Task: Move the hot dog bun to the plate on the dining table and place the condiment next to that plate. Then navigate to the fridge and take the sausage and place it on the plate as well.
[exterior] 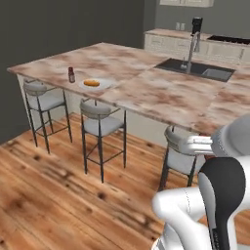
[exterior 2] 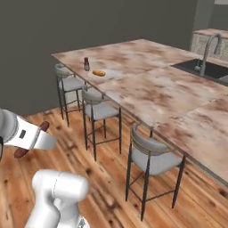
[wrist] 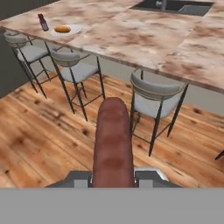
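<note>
Sausage (wrist: 113,142) clamped lengthwise in our gripper (wrist: 113,178), jaws drawn tight on its sides, presumably carried low over the wooden floor for transit. Beyond the stools (wrist: 158,94), on the far corner of the dining surface (wrist: 144,41), we see the hot dog bun (wrist: 63,29) resting on the plate (wrist: 74,29), the condiment (wrist: 42,22) just beside.

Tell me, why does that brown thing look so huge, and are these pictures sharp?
Hand view: the sausage sits close to the lens, so it looms large. Left base view: the plate and bun look small and soft. Right base view: flat, even lighting, faint stool shadows.
</note>
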Robot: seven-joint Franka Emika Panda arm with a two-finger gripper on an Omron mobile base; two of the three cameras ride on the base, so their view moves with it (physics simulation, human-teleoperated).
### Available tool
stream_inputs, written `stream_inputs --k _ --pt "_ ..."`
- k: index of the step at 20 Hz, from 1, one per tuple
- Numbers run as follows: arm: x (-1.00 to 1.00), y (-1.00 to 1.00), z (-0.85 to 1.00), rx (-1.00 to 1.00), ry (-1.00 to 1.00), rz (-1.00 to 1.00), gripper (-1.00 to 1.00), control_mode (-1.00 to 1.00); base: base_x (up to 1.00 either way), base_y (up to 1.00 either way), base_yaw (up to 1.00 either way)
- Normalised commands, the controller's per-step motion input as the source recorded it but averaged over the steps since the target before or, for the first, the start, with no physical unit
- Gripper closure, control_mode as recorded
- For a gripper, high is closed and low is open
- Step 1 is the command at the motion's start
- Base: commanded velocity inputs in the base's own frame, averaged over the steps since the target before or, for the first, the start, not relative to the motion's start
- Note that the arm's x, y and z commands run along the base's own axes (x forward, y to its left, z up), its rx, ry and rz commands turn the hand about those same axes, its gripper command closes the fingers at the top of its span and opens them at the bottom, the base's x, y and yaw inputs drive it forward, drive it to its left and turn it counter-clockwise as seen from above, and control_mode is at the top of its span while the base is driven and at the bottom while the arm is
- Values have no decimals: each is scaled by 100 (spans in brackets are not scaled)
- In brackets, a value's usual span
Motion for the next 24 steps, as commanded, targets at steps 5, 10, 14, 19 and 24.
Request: stream_inputs --k 5,10,14,19,24 --pt "0 0 0 0 0 0 100 100 100 93 -40" --pt "0 0 0 0 0 0 100 100 99 99 -36" --pt "0 0 0 0 0 0 100 100 98 100 -33" --pt "0 0 0 0 0 0 100 100 99 100 -33" --pt "0 0 0 0 0 0 100 100 100 99 -34"
